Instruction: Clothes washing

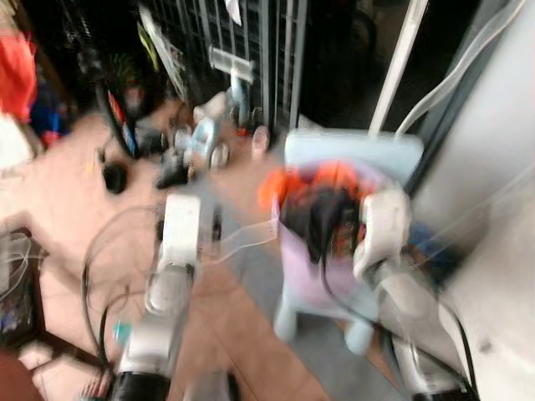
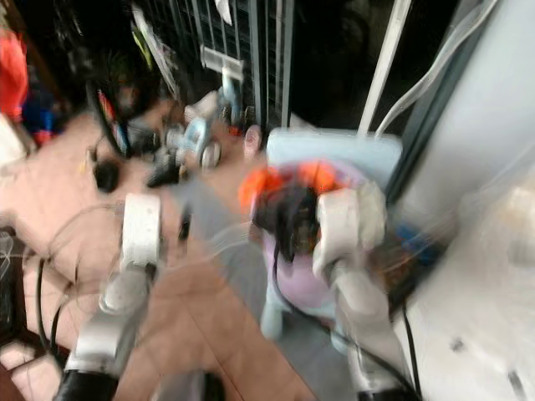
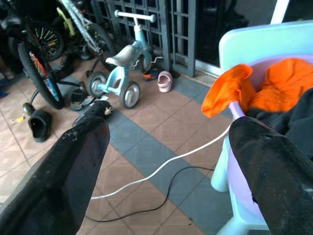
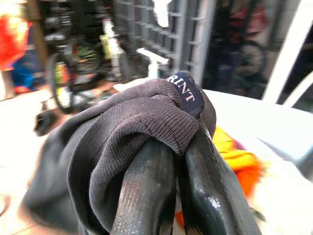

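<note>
While head views blur, the right gripper [image 4: 171, 196] grips a dark garment [image 4: 117, 147] over the basket [image 1: 313, 276] of orange clothes [image 3: 283, 85]; the left gripper [image 3: 166, 161] is spread, far left.

1. The robot has two silver arms, and each has a fat white part near the wrist.
2. Thin black cables loop beside the arms.
3. The left gripper [image 3: 161, 171] has dull, scuffed black fingers.
4. The right gripper [image 4: 178, 196] has shiny, smooth black fingers.
</note>
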Motion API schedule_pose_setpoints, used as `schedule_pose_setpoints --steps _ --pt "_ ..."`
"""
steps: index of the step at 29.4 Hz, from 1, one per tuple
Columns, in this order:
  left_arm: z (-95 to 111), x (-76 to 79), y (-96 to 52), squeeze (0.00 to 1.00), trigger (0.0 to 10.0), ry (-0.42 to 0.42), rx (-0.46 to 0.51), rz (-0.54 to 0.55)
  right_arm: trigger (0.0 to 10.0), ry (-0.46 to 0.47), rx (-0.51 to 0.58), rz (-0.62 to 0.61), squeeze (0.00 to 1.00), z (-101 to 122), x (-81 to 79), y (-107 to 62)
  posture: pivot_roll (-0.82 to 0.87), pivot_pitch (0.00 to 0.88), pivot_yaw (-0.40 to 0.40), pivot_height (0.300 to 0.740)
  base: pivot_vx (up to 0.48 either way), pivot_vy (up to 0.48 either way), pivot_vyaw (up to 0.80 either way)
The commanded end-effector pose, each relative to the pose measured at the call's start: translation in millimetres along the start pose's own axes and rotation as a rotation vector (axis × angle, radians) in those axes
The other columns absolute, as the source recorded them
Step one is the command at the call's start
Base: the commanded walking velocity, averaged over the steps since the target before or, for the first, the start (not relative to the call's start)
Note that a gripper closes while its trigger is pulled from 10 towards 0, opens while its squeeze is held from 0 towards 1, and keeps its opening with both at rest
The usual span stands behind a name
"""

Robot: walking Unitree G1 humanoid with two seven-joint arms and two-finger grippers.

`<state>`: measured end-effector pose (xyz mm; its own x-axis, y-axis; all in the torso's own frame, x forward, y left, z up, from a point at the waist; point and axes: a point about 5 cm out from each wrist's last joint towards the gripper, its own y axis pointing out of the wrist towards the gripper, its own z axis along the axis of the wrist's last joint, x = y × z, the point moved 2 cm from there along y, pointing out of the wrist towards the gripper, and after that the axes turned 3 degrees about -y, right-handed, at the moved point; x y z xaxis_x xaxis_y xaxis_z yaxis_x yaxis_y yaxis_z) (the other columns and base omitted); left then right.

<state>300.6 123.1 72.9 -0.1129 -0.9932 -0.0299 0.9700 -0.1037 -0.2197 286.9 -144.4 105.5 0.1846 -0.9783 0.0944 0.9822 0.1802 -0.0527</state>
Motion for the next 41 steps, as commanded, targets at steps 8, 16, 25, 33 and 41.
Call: schedule_pose_setpoints --steps 8,16,25,33,41 --pt "-2.1 -15.2 -4.7 0.00 10.0 -0.056 0.012 0.043 10.0 0.018 0.061 -0.211 0.00 17.7 19.0 12.1 -0.06 0.000 0.044 0.740 0.093 -0.094 -0.74" --pt "5.9 -12.0 2.8 0.00 10.0 -0.059 0.037 0.026 10.0 -0.008 0.097 -0.206 0.00 28.6 24.4 27.0 -0.06 0.000 0.036 0.740 0.263 -0.268 -0.19" --pt "5.9 -9.9 2.7 0.00 10.0 -0.066 0.036 0.016 10.0 -0.006 0.122 -0.196 0.00 35.5 20.7 35.8 -0.06 0.000 0.043 0.740 0.231 -0.268 -0.69" --pt "9.3 -8.4 5.7 0.00 10.0 -0.073 0.049 0.021 10.0 -0.007 0.150 -0.166 0.00 38.8 14.5 33.3 -0.07 0.000 0.047 0.740 0.000 -0.070 -0.80" --pt "9.0 -9.5 4.5 0.00 10.0 -0.081 0.050 0.027 10.0 -0.055 0.174 -0.120 0.00 40.9 10.5 19.6 -0.06 0.000 0.040 0.740 0.000 0.000 -0.50"
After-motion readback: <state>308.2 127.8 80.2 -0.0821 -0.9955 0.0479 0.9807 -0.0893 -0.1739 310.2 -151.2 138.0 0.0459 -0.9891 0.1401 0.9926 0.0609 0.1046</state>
